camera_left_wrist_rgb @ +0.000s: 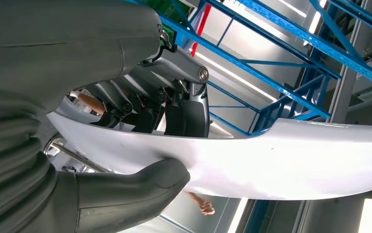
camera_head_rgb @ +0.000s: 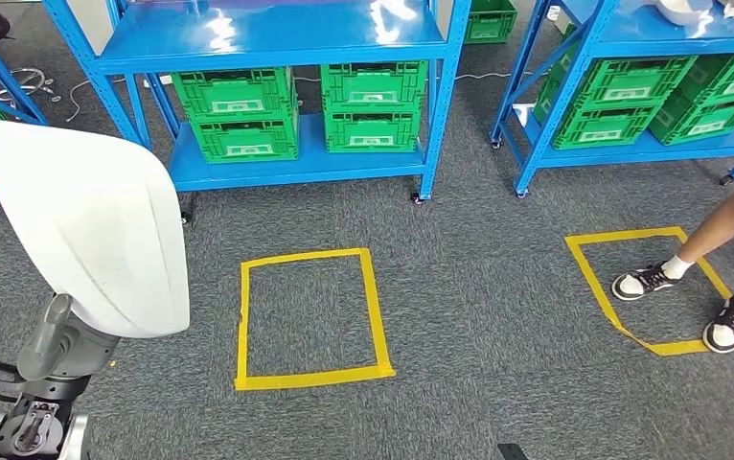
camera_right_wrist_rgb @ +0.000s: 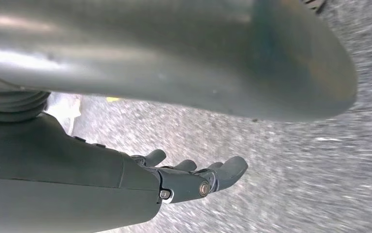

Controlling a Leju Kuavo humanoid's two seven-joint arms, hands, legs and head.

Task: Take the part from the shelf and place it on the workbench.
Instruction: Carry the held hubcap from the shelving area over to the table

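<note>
The part (camera_head_rgb: 85, 220) is a large white curved panel, held upright at the left of the head view. My left hand (camera_head_rgb: 57, 345) grips its lower edge from below. In the left wrist view the grey thumb (camera_left_wrist_rgb: 140, 184) presses one face of the white part (camera_left_wrist_rgb: 281, 155) and the dark fingers (camera_left_wrist_rgb: 184, 107) clamp the other face. My right hand (camera_right_wrist_rgb: 194, 177) hangs over the grey carpet with its fingers apart and nothing in them.
A blue shelf (camera_head_rgb: 277, 38) with green crates (camera_head_rgb: 239, 115) stands ahead, a second blue shelf (camera_head_rgb: 631, 38) at the right. Two yellow tape squares (camera_head_rgb: 310, 316) (camera_head_rgb: 593, 268) mark the carpet. A person's feet (camera_head_rgb: 646, 280) stand in the right one.
</note>
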